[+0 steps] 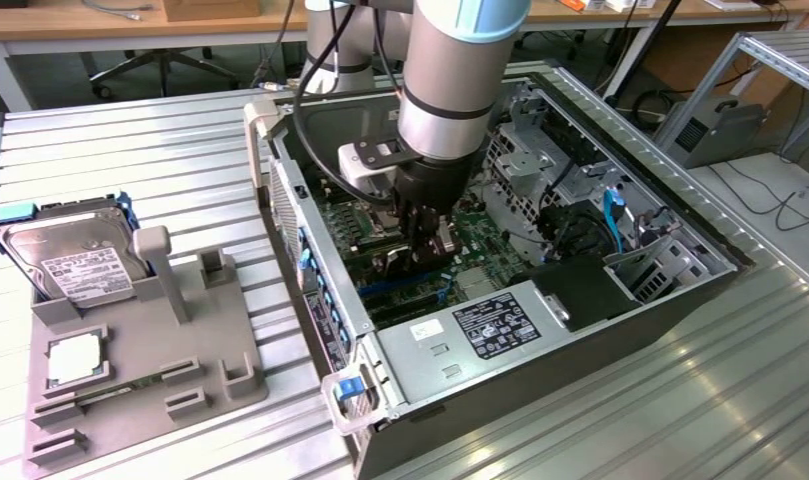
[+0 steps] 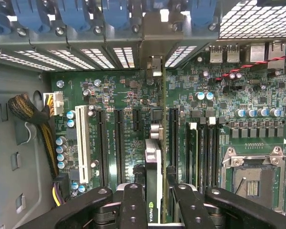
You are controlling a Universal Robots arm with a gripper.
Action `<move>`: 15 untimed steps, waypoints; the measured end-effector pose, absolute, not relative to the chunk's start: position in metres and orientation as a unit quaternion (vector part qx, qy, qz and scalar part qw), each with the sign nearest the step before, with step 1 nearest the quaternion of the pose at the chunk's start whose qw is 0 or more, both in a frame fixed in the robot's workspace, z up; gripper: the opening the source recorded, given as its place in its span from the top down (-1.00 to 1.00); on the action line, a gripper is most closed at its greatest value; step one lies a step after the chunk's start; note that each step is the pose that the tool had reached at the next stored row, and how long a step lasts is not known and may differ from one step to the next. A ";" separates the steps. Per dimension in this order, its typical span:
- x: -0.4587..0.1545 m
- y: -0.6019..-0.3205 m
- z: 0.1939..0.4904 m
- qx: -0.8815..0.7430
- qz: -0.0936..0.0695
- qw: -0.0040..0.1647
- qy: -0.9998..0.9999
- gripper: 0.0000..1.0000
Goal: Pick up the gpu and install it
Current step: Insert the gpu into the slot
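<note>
Gpu [image 2: 152, 164] stands edge-on, clamped in the gripper [image 2: 155, 205], above the motherboard [image 2: 109, 95] slots inside the case [image 1: 444, 440], presumably to line its connector up; tray [image 1: 137, 360] lies at eight o'clock, exterior view.

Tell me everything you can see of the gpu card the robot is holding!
The gpu is a thin card seen edge-on, with a pale silvery edge and a black end bearing a small green logo. It stands on its edge over the green motherboard, in line with the long black slots. The pincer grips it, a black finger on each flat side. Its far end points toward the vented back wall with blue clips. Whether it sits in a slot cannot be told.
</note>
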State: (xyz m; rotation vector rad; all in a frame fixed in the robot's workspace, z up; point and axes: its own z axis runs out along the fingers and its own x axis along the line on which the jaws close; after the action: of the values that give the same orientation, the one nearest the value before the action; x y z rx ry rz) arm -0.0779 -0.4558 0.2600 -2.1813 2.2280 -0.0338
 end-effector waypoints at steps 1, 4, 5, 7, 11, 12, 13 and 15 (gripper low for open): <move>-0.078 -0.456 0.260 -0.700 -0.011 0.012 0.714 0.46; -0.078 -0.456 0.260 -0.702 -0.011 0.012 0.712 0.46; -0.078 -0.456 0.260 -0.702 -0.011 0.012 0.712 0.46; -0.078 -0.456 0.260 -0.704 -0.011 0.012 0.710 0.46; -0.078 -0.456 0.260 -0.708 -0.011 0.012 0.706 0.46; -0.078 -0.456 0.260 -0.709 -0.011 0.012 0.705 0.46; -0.078 -0.456 0.260 -0.710 -0.011 0.012 0.704 0.46; -0.078 -0.456 0.259 -0.710 -0.011 0.012 0.704 0.46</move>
State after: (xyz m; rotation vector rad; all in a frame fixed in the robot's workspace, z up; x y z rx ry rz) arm -0.0779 -0.4558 0.2591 -2.2146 2.1945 -0.0334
